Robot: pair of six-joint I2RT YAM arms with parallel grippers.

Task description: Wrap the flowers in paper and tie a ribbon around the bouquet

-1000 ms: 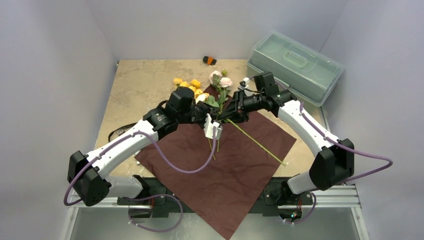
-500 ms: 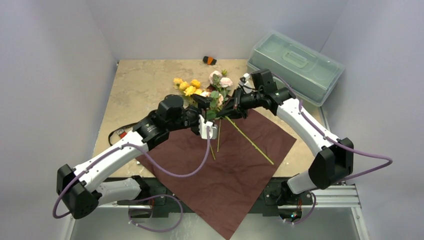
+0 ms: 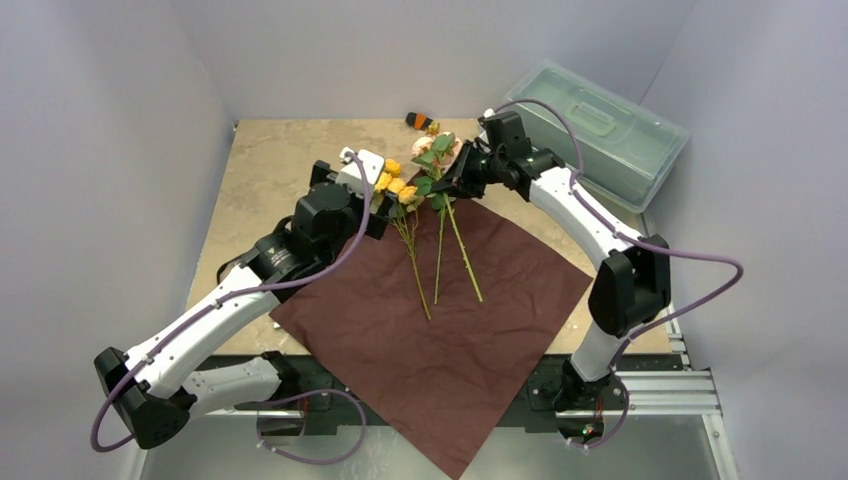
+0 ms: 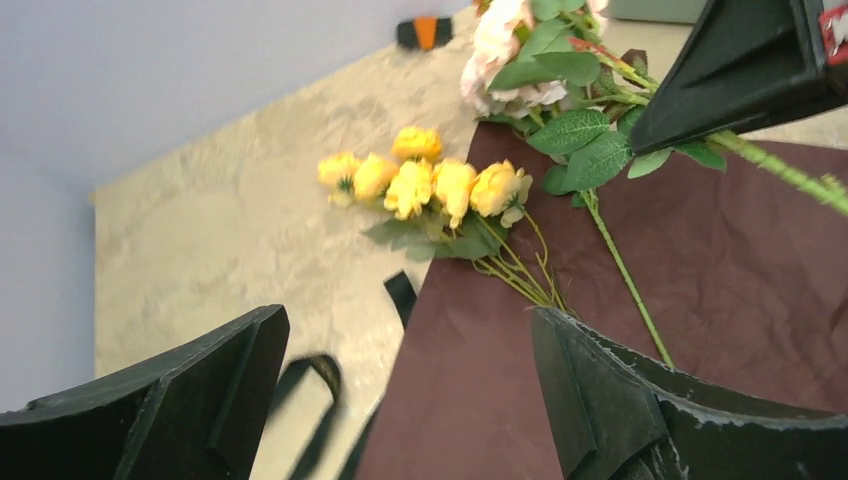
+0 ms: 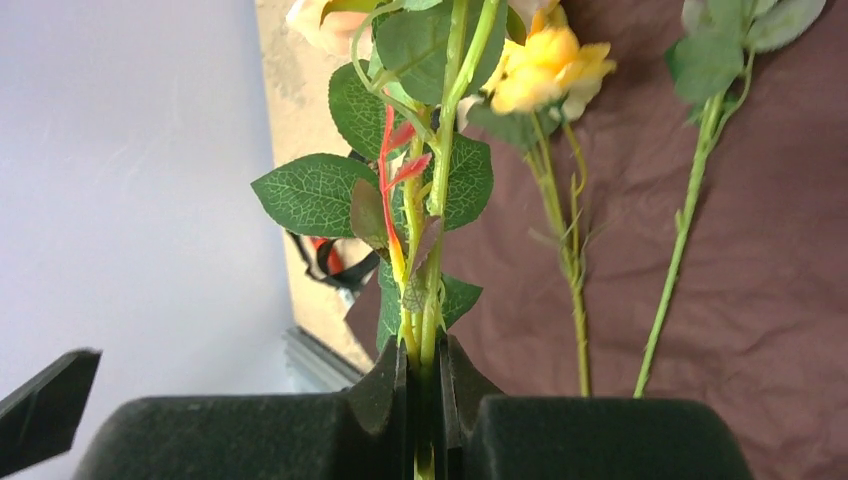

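- Now my right pincer [image 5: 425,365] is pinched tight on one leafy stem of the flowers [image 5: 440,200], below its pink blooms;
- that stem runs back toward me over the paper [image 3: 450,350], roughly parallel to two sprays lying beside it;
- my left pincer [image 4: 410,340] gapes wide, empty, just left of the yellow blooms [image 4: 430,185]; it is the nearer arm to them.

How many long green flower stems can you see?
3. The left stem hangs below the yellow blooms, the middle stem is beside it, and the right stem slants outward. All lie over the red paper. The arms may hide others.
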